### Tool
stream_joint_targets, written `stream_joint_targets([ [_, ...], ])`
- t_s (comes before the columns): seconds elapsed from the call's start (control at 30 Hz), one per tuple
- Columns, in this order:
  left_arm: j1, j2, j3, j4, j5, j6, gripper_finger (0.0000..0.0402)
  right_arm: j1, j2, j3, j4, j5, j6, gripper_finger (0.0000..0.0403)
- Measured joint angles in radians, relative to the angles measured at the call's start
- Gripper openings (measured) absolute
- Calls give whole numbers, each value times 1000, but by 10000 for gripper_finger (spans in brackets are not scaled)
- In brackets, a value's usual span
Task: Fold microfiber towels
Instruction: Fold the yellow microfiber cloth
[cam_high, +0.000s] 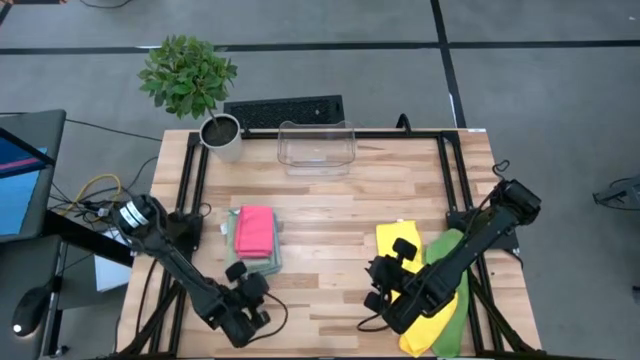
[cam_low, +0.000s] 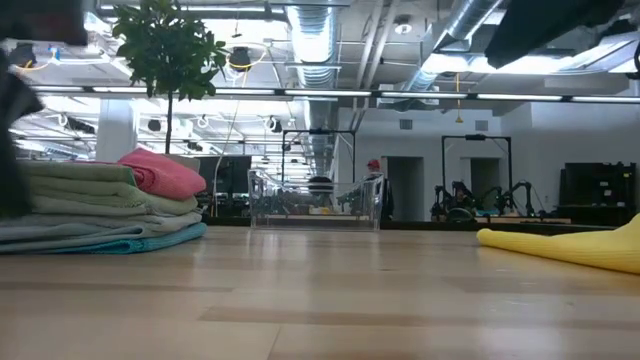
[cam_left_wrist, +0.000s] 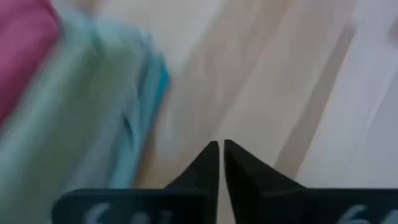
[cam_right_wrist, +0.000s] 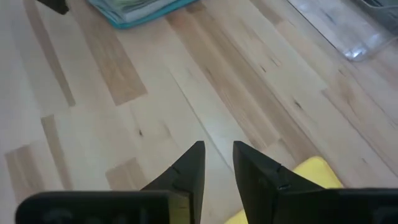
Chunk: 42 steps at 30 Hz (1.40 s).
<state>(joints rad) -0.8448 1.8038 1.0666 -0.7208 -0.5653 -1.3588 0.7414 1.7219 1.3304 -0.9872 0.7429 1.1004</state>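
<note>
Left hand (cam_left_wrist: 221, 163) pinched closed near towel stack (cam_high: 256, 238) — right hand (cam_right_wrist: 217, 165) slightly parted, empty

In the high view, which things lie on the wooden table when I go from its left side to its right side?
Potted plant → stack of folded towels with a pink one on top → clear plastic bin → yellow towel → green towel.

Grey floor (cam_high: 540, 90), exposed ceiling ducts (cam_low: 310, 30), bright strip lights (cam_low: 300, 93).
</note>
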Motion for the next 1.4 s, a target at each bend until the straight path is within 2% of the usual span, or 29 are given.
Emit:
stream_joint_targets([
  [0.13, -3, 48, -13, -19, 136, -18, 9, 0, 0, 0, 2, 2, 0, 108],
  [0.2, -5, 71, -19, -24, 134, -26, 4, 0, 0, 0, 2, 23, 0, 108],
  [0.3, -7, 100, -14, -52, 113, -34, 2, 0, 0, 0, 1, 43, 4, 108],
  [0.4, 2, 95, -15, -91, 85, -41, 1, -12, -1, -25, -6, 25, 79, 108],
  [0.57, 57, 47, -30, -347, 13, -32, 0, -46, -1, -122, 4, -100, 222, 108],
  [0.7, 114, 39, -68, -462, -40, -15, 0, -44, -1, -200, 21, -129, 341, 108],
  [0.77, 149, 28, -104, -433, -72, 29, 0, -34, 0, -219, 12, -131, 396, 108],
  [0.93, 248, 6, -237, -353, -72, 106, 0, -4, 0, -236, -20, -139, 479, 108],
  [1.07, 324, -45, -341, -270, -65, 168, 0, 7, 0, -236, -115, -213, 538, 120],
  [1.23, 386, -168, -377, -254, -40, 215, 0, -10, 0, -237, -220, -257, 557, 170],
  [1.4, 390, -352, -356, -234, 27, 268, 8, -70, -1, -237, -340, -336, 517, 227],
])
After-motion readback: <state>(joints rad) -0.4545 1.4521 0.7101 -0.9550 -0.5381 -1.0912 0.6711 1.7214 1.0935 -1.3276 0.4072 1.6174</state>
